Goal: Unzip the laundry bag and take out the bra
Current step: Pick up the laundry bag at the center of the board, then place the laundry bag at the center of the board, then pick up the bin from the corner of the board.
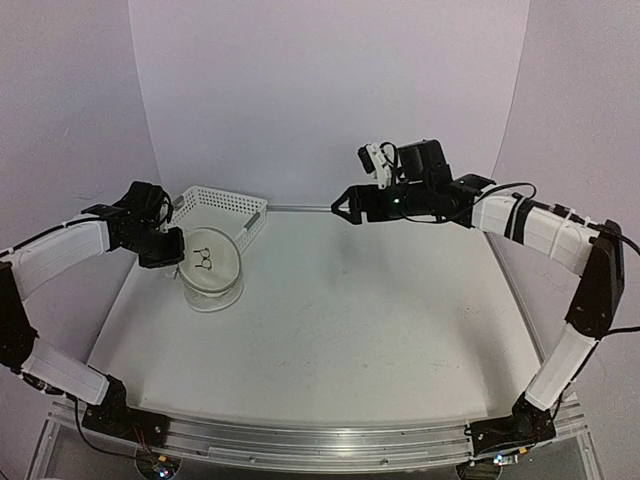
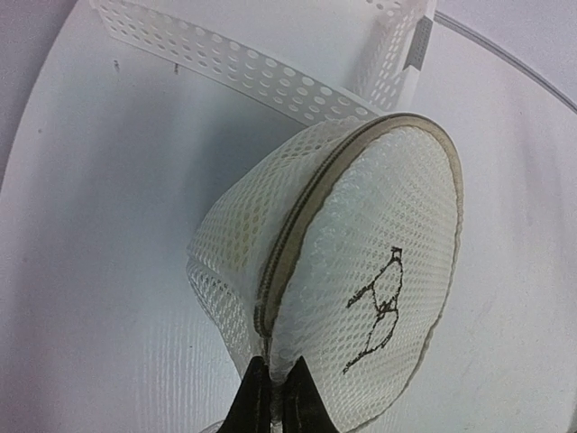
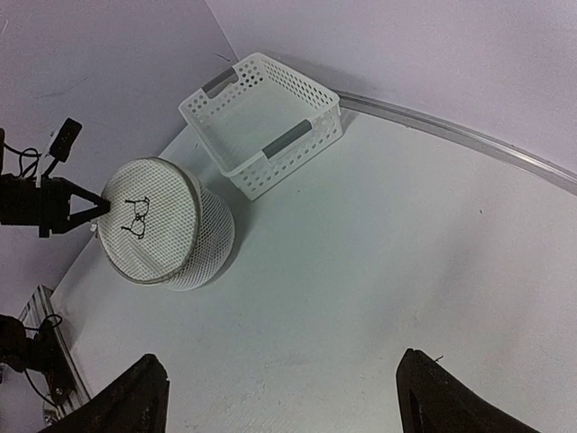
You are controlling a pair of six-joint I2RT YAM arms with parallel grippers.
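- One hand, your left hand (image 1: 172,246), sits at the far left of the worktop (image 1: 360,330). Its fingers (image 2: 257,401) are pressed together on the rim of the laundry bag (image 1: 212,268). The left wrist view shows them nipping the mesh right at the beige band, but you cannot tell whether a zip pull lies between them.
- The laundry bag is just to the right of that hand, on the left rear part of the worktop. It rests on the surface, tipped so that its flat round face is slanted rather than level.
- Look at the bag closely: it is a round drum of white open mesh. A beige band (image 2: 297,234) runs round the edge where the face meets the side wall. That band looks closed along the stretch you can see.
- A thin black bra drawing (image 2: 379,307) marks the flat face, and the side wall sags in soft folds near the fingers. The mesh does not let you see what is inside.
- Just behind the bag stands a white perforated basket (image 1: 222,205). It is very near the bag; you cannot tell whether they touch.
- Further right, your right hand (image 1: 338,207) hangs in the air over the rear middle of the worktop, well apart from the bag. Its fingers (image 3: 144,397) are spread wide and hold nothing.
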